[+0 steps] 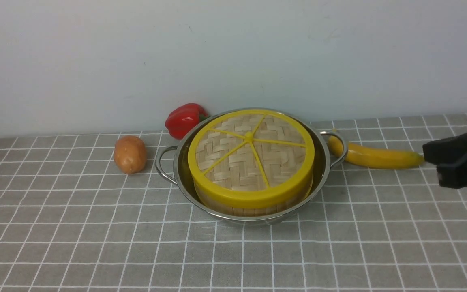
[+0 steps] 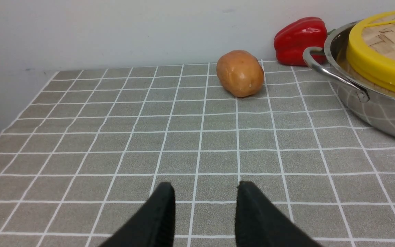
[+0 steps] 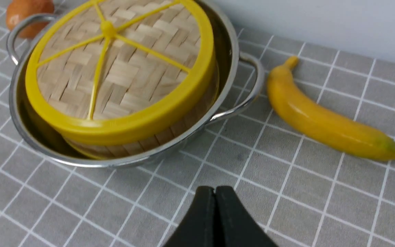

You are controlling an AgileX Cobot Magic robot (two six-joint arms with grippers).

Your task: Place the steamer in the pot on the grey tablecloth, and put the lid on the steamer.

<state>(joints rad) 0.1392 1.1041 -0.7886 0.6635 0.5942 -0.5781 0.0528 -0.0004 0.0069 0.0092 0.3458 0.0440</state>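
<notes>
Pot (image 1: pixel 185 184): stood on the grey tablecloth (image 1: pixel 75 243) near the middle of the desk, its two looped wire handles at 3 and 9 o'clock in the front view.
Steamer (image 1: pixel 253 209): sat inside the pot, only its bamboo side wall showing below the lid; its contents were hidden.
Lid (image 1: pixel 249 158): rested on top of the steamer, yellow rim and five spokes facing up, tilted slightly.
Potato (image 1: pixel 130 154): lay on the cloth at 9 o'clock from the pot, just beyond the handle and apart from it.
Red pepper (image 1: pixel 185 119): lay at about 10 o'clock from the pot, close to the wall.
Banana (image 1: pixel 373 156): lay at 3 o'clock from the pot, its stem end just beside the handle.
Left claw (image 2: pixel 204 209): fingers parted with bare cloth between them, holding nothing, well apart from the pot.
Right claw (image 3: pixel 215 212): fingers pressed together with nothing between them, above the cloth near the pot and the banana.
</notes>
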